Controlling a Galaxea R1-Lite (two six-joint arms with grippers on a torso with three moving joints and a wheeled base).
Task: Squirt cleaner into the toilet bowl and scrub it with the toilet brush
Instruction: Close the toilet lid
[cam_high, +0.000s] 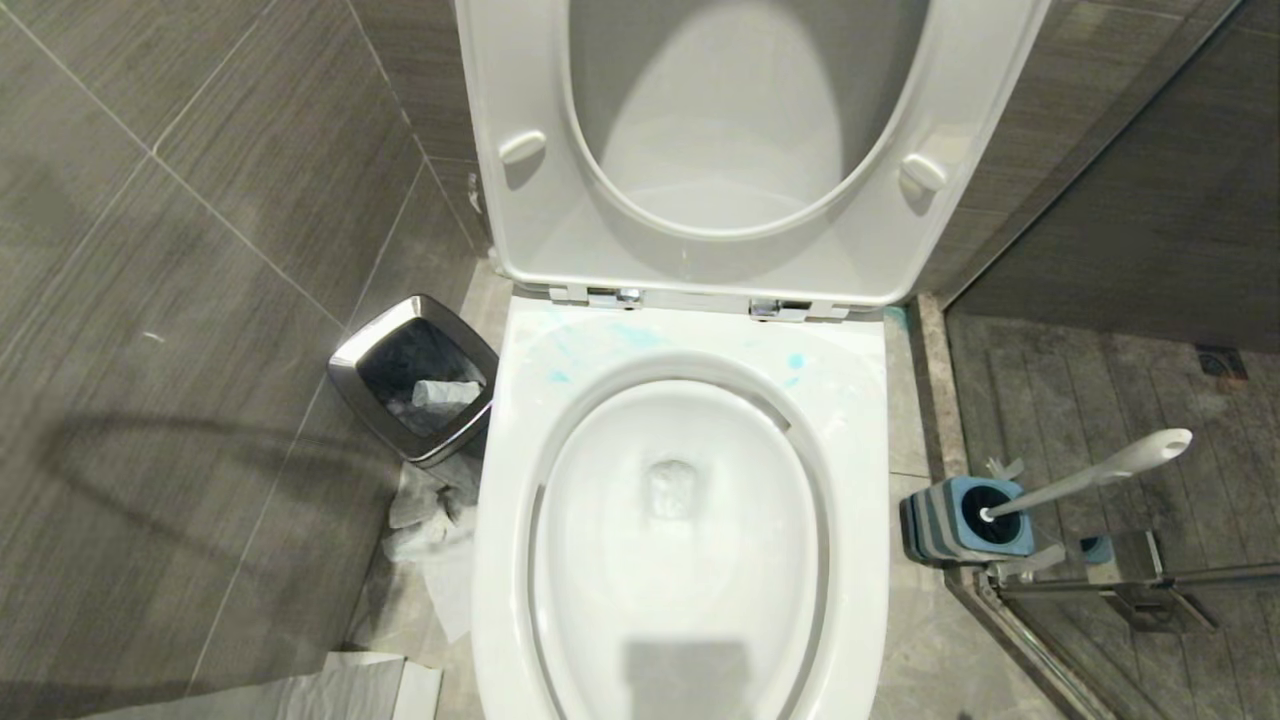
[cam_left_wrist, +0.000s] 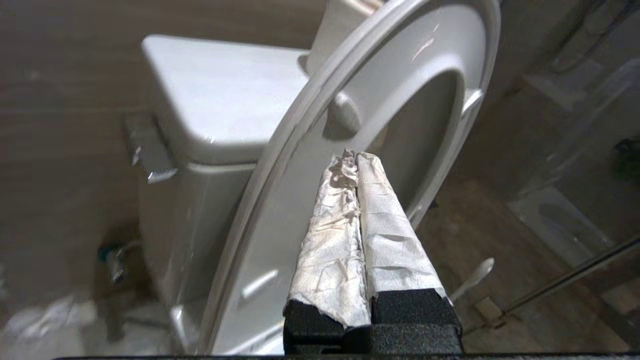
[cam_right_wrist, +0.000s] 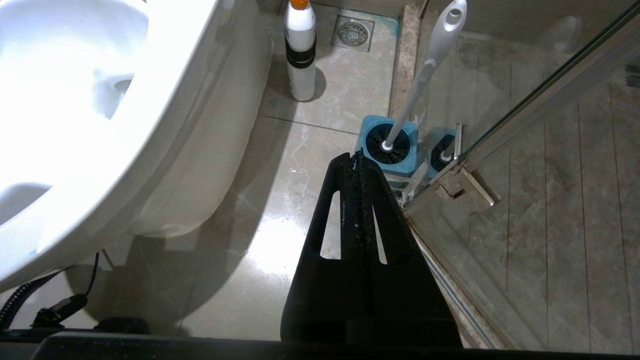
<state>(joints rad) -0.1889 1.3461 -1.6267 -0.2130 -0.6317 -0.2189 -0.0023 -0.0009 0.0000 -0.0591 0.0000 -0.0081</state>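
The white toilet bowl fills the middle of the head view, its seat and lid raised. Pale blue smears of cleaner mark the back of the rim. Water lies in the basin. The toilet brush stands in its blue holder on the floor to the bowl's right. My left gripper, fingers wrapped in white paper, is shut and empty, pointing at the raised seat from the side. My right gripper is shut and empty above the floor, just short of the brush.
A chrome-rimmed bin stands left of the bowl, with crumpled tissue on the floor beside it. A white bottle with an orange cap stands by the toilet's base. A glass shower door and its rail close off the right.
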